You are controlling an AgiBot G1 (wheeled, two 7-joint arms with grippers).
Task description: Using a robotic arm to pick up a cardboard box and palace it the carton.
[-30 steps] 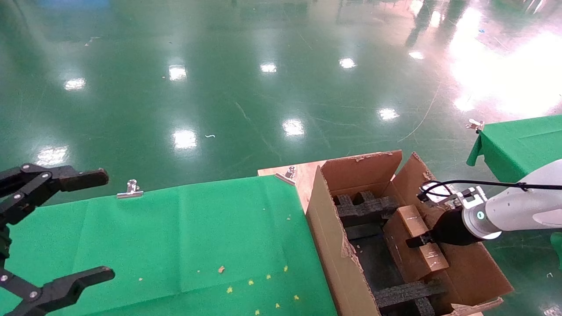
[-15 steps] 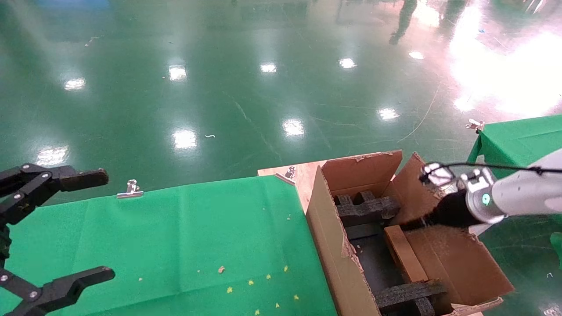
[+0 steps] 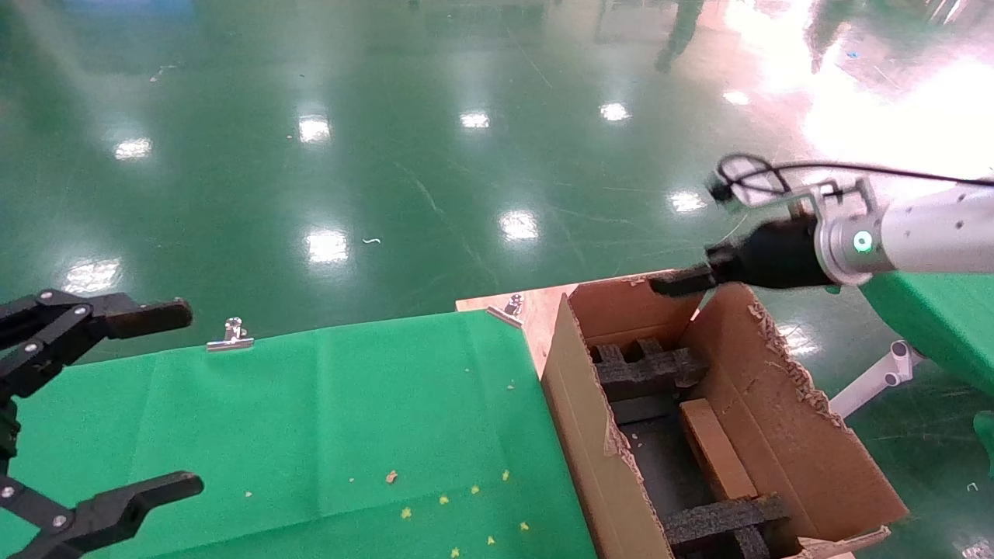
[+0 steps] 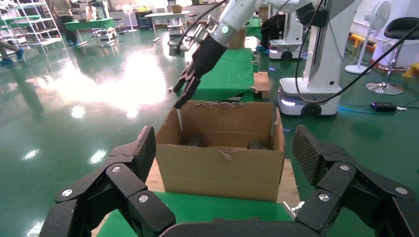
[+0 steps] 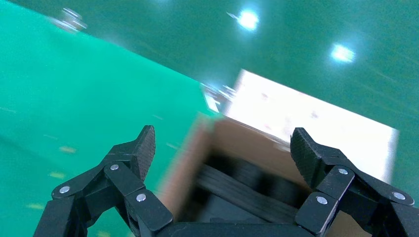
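The cardboard box (image 3: 714, 446) stands on its narrow edge inside the carton (image 3: 575, 419), between two black foam blocks (image 3: 648, 365). My right gripper (image 3: 675, 283) hangs above the carton's far flap, clear of the box. In the right wrist view the right gripper (image 5: 223, 140) is open with nothing between its fingers, and the blurred carton (image 5: 237, 148) lies below. My left gripper (image 3: 167, 404) stays open and empty over the near left of the green table. The left wrist view looks between its open fingers (image 4: 148, 148) at the carton (image 4: 220, 165), with the right arm (image 4: 197, 64) above it.
A green cloth (image 3: 349, 404) covers the table, held by metal clips (image 3: 231, 335). The carton rests on a wooden board (image 3: 536, 307) at the table's right end. A second green table (image 3: 932, 326) stands at the right. Another robot base (image 4: 316, 94) stands behind the carton.
My right gripper let go of the cardboard box and rose up out of the carton towards its far flap. The box dropped lower between the foam blocks. The left arm has not moved.
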